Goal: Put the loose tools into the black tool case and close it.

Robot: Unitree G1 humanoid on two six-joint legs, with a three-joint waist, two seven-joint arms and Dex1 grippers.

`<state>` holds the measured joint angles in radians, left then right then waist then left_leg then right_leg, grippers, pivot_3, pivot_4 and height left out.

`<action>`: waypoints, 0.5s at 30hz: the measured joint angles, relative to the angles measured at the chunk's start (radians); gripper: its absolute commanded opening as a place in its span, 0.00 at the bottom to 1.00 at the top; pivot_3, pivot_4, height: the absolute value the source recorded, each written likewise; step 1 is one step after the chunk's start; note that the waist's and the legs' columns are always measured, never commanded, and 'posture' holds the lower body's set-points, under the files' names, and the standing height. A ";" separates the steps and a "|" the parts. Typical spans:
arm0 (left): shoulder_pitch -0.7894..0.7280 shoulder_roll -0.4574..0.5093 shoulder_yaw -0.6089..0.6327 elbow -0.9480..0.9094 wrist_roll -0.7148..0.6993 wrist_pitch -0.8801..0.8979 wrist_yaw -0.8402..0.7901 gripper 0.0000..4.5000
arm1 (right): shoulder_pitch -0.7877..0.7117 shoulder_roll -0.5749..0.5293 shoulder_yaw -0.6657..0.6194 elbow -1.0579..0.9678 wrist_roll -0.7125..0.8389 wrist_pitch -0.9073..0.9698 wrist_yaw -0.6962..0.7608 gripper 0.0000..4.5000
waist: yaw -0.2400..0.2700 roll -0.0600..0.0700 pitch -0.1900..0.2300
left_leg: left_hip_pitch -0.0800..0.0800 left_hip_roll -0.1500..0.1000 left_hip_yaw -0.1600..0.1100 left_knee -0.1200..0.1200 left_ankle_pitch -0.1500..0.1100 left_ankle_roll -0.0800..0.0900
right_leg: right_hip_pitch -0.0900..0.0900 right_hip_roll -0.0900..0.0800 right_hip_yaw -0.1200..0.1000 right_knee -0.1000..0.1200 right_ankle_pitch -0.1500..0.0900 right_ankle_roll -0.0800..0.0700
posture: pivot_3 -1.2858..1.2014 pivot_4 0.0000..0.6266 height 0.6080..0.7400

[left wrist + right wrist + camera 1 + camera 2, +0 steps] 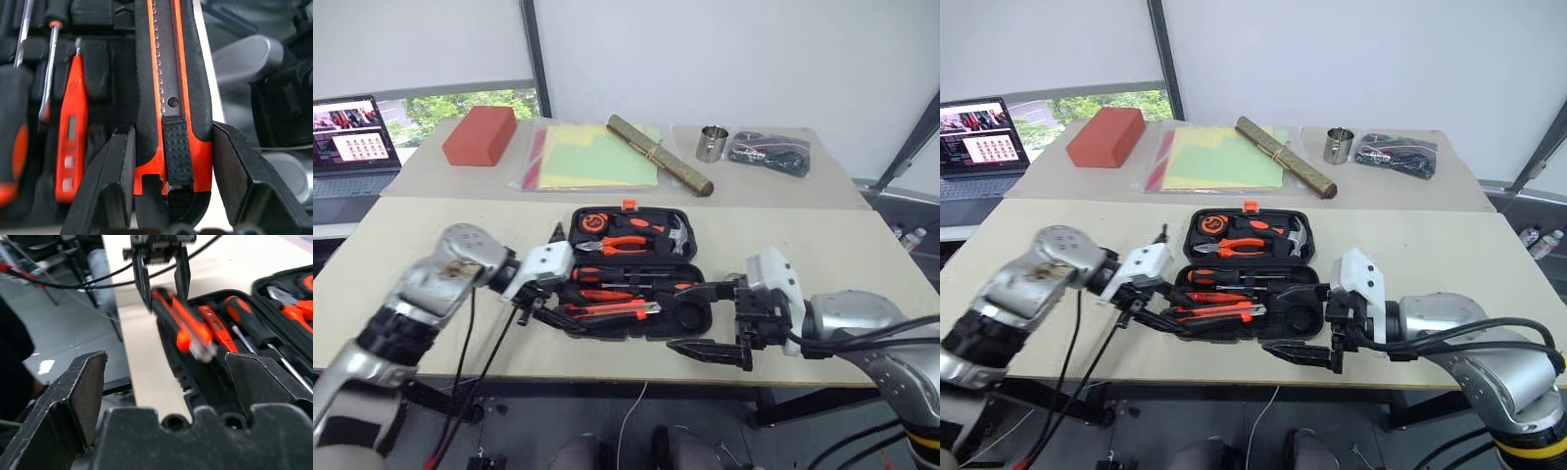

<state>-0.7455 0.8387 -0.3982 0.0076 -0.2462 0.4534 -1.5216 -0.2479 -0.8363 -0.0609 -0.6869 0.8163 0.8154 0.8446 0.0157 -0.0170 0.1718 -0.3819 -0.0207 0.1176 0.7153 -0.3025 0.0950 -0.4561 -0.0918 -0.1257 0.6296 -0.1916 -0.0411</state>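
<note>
left eye view: the black tool case [636,269] lies open at the centre of the frame on the near table [421,235], its small orange latch at the far edge. the far half holds pliers [628,242], a hammer and a tape measure; the near half holds orange-and-black screwdrivers [607,275]. the left gripper [540,308] sits at the case's lower left corner, pinching the utility knife [607,311], which lies along the case's near edge. the right gripper [720,318] is at lower right of centre, just beside the case's right end, its fingers spread wide with nothing between them. on the far table at the top of the frame are a red block [481,135], a plastic sleeve of coloured paper [592,157], a brown roll, a metal cup [712,143] and a black bag of cables [769,152]; a laptop [352,142] stands at the upper left.

left wrist view: the knife fills the centre of the frame, its butt squeezed between the two black fingers [115,171]. the slim orange tester screwdriver [71,127] lies in a case recess at centre left, with a screwdriver handle at the far left edge.

right wrist view: two spread fingers [73,391] frame the lower corners. at the top centre the left gripper clamps the knife over the case's edge.
</note>
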 measured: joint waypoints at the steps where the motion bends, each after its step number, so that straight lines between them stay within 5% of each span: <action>1: -0.008 -0.010 -0.011 0.015 0.016 -0.009 -0.003 0.40 | 0.010 0.000 -0.007 -0.011 0.008 0.001 -0.011 1.00 | -0.001 0.000 0.000 | 0.000 0.000 0.000 0.000 0.000 0.000 | 0.000 0.000 0.000 0.000 0.000 0.000 | 0.52 0.24 0.98; 7: -0.061 -0.087 -0.067 0.145 0.098 -0.040 -0.019 0.40 | 0.069 0.000 -0.038 -0.051 0.027 0.004 -0.075 1.00 | -0.001 0.000 0.000 | -0.001 0.000 0.000 0.000 0.001 0.002 | -0.001 0.000 0.000 0.000 0.002 -0.004 | 0.52 0.24 0.98; 9: -0.069 -0.101 -0.068 0.169 0.107 -0.045 -0.028 0.62 | 0.074 0.000 -0.040 -0.058 0.031 0.004 -0.093 1.00 | 0.000 0.000 0.000 | -0.001 0.000 -0.001 0.000 0.001 0.002 | -0.001 0.000 0.000 0.000 0.002 -0.003 | 0.52 0.24 0.98; 15: -0.070 -0.121 -0.066 0.182 0.109 -0.055 -0.053 0.99 | 0.089 0.000 -0.071 -0.066 0.039 0.004 -0.133 1.00 | 0.001 0.000 0.000 | -0.001 0.000 -0.001 0.000 0.001 0.003 | 0.000 0.000 0.000 0.000 0.002 -0.003 | 0.52 0.24 0.98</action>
<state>-0.8158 0.7174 -0.4638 0.1891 -0.1373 0.3987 -1.5748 -0.1591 -0.8365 -0.1322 -0.7532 0.8553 0.8194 0.7114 0.0163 -0.0173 0.1717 -0.3832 -0.0206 0.1163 0.7156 -0.3019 0.0977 -0.4566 -0.0918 -0.1260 0.6294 -0.1901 -0.0436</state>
